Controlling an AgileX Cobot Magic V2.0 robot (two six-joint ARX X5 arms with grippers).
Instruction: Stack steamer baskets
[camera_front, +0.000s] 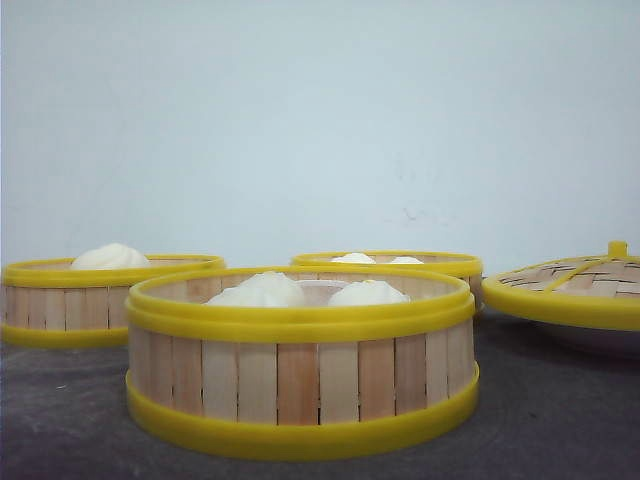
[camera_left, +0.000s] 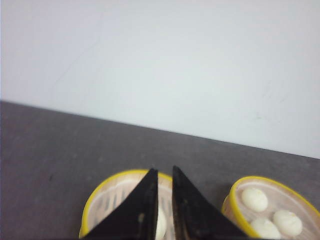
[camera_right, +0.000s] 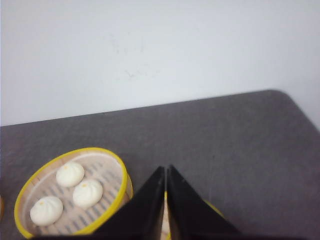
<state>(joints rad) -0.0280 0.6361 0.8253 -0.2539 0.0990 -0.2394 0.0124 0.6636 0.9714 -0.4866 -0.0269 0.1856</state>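
Note:
Three steamer baskets stand on the dark table, none on top of another. The nearest one (camera_front: 300, 370) holds white buns, one stands at the back left (camera_front: 90, 300) and one behind the middle (camera_front: 400, 262). Neither gripper shows in the front view. My left gripper (camera_left: 165, 172) hovers over a basket (camera_left: 112, 200), its fingers close together with only a narrow slit and nothing between them; a second basket (camera_left: 272, 207) lies beside it. My right gripper (camera_right: 166, 169) is shut and empty, next to a basket with three buns (camera_right: 75, 192).
A woven domed lid (camera_front: 570, 290) with a yellow rim and knob rests on a white plate (camera_front: 600, 340) at the right. A yellow rim (camera_right: 214, 207) peeks from under the right fingers. A pale wall rises behind the table, whose rounded far corner (camera_right: 280, 95) shows.

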